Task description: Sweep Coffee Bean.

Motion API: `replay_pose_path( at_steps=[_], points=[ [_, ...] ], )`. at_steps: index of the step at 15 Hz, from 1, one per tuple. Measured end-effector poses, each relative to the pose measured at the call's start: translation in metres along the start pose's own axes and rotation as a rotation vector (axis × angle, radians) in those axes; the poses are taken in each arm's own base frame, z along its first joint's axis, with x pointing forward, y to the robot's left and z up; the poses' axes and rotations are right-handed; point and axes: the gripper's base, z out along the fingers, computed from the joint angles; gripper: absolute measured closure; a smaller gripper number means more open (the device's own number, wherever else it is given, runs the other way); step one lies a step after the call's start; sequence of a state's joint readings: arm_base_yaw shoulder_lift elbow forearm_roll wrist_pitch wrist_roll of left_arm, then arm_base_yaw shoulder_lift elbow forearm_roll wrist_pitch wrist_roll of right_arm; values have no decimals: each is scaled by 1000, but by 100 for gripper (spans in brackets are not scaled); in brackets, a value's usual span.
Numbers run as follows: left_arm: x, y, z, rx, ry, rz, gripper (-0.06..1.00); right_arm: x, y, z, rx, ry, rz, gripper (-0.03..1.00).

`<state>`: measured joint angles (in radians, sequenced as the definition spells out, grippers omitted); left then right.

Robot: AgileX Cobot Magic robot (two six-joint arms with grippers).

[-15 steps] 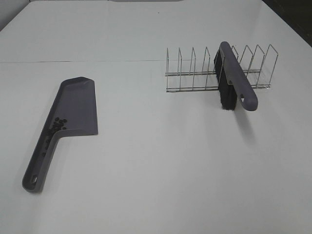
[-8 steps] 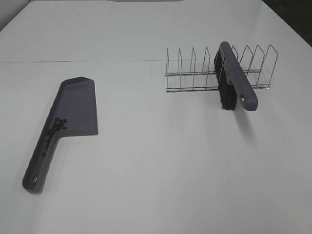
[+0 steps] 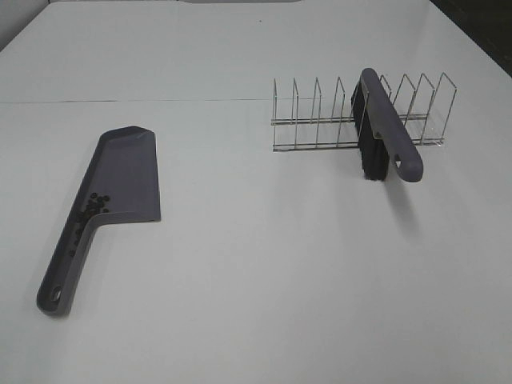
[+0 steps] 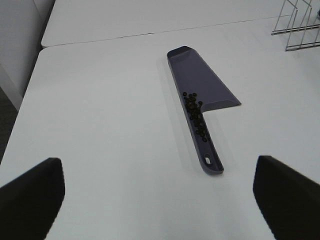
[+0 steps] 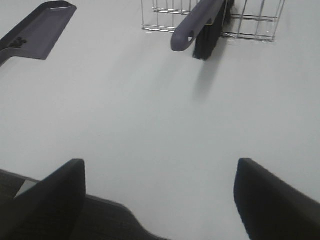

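A purple-grey dustpan [image 3: 124,176] lies flat on the white table at the left. The coffee beans [image 3: 94,206] sit in it, clustered where the pan meets its handle, with a few spilling down the handle channel [image 4: 196,114]. The brush [image 3: 384,128] rests in the wire rack [image 3: 320,120] at the right, black bristles down, handle pointing toward the table's front. Neither gripper shows in the high view. My left gripper [image 4: 159,192] hangs open, well back from the dustpan [image 4: 200,87]. My right gripper [image 5: 160,192] is open too, far short of the brush [image 5: 197,25].
The table has a seam [image 3: 136,101] running across behind the dustpan. In the right wrist view the table runs to the bottom of the picture between the fingers, with a dark curved shape at the lower left.
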<state>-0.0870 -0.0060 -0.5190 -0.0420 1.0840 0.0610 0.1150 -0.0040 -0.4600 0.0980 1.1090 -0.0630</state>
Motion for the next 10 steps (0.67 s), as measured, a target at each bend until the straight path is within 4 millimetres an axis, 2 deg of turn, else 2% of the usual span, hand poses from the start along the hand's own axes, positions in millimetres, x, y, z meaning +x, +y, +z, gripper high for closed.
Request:
replay_pose_path(
  at_steps=[10],
  points=[
    [0,0,0,-12,-1,-7,-1,0,0,0,32,-1,20,20]
  ],
)
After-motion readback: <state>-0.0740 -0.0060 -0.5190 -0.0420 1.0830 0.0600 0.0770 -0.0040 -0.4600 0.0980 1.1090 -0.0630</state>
